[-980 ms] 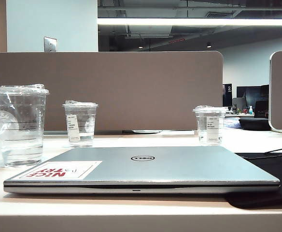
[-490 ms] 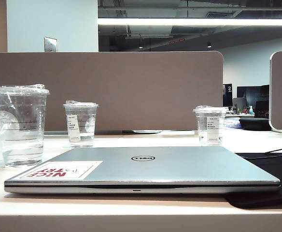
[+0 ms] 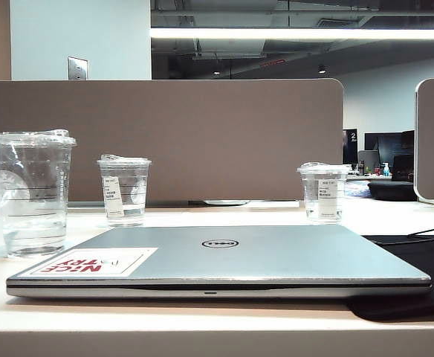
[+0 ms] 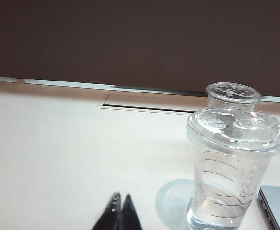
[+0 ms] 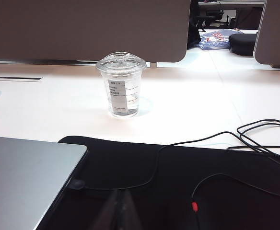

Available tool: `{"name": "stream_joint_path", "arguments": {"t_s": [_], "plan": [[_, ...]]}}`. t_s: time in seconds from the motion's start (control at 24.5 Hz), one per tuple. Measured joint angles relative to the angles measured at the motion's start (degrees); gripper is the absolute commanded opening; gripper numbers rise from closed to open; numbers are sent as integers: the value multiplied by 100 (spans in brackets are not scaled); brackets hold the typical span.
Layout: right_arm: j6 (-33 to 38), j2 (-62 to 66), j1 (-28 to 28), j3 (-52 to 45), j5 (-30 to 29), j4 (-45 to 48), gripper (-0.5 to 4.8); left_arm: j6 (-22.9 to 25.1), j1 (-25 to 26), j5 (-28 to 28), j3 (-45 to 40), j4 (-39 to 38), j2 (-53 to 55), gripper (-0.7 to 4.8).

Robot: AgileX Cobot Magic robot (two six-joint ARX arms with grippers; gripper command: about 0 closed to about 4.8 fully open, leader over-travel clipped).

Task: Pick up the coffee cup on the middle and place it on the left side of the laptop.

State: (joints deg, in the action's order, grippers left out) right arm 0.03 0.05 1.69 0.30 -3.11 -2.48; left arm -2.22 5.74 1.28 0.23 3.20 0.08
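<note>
Beside the coffee cup (image 4: 233,165), left gripper (image 4: 120,199) fingers together, empty.

Two short clear cups with white label stickers stand upright near the table's (image 3: 202,327) far edge, one (image 3: 123,190) toward the left, one (image 3: 322,193) toward the right. A black mat (image 5: 178,191) at the right edge carries looping black cables (image 5: 255,139). Grey divider panel (image 3: 165,137) behind.
</note>
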Motion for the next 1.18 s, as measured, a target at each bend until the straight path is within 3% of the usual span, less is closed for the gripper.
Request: {"name": "stream_joint_path", "arguments": {"t_s": [0.69, 1.06, 1.18], "plan": [[-2, 0, 0, 0, 208, 0, -5, 0, -39, -2, 0, 0, 0, -5], [-2, 0, -2, 0, 444, 2, -5, 0, -914, 7, 0, 0, 0, -5], [-2, 0, -2, 0, 444, 2, -5, 0, -960, 4, 0, 0, 0, -5]]}}
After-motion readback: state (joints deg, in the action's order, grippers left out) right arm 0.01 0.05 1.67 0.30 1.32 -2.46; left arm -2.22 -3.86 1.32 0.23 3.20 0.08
